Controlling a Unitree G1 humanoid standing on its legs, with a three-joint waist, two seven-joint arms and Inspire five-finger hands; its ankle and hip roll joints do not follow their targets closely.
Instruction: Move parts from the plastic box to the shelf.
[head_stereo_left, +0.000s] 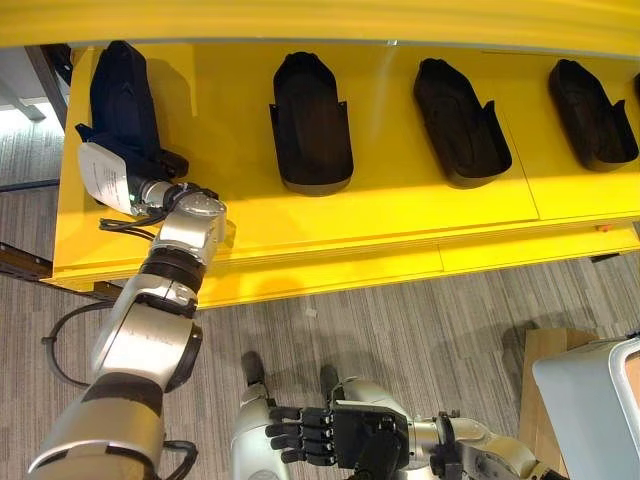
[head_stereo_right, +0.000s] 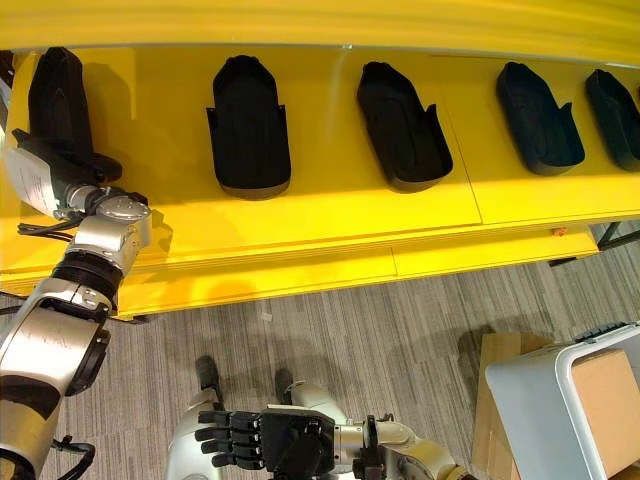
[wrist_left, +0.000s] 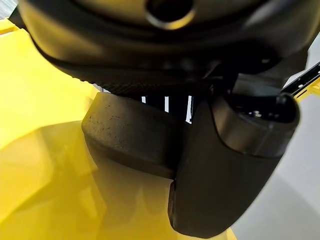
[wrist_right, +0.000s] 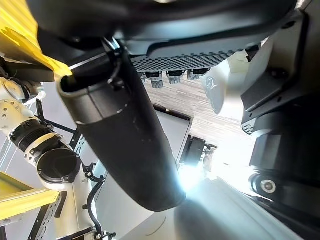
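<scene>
A long yellow shelf (head_stereo_left: 400, 215) carries a row of black moulded parts (head_stereo_left: 312, 125) lying lengthwise. The leftmost black part (head_stereo_left: 120, 95) lies at the shelf's left end. My left hand (head_stereo_left: 125, 182) is at this part's near end, with dark fingers curled round it. In the left wrist view the thumb (wrist_left: 225, 170) presses beside the part's rounded black edge (wrist_left: 127, 140). My right hand (head_stereo_left: 330, 437) hangs low over the floor in front of the shelf, fingers relaxed and holding nothing. Its thumb (wrist_right: 130, 145) stands straight.
A grey plastic box (head_stereo_right: 540, 400) stands on the floor at the lower right, next to a brown cardboard piece (head_stereo_left: 550, 350). Grey carpet lies between it and the shelf's front edge. More black parts (head_stereo_left: 592, 115) fill the shelf towards the right.
</scene>
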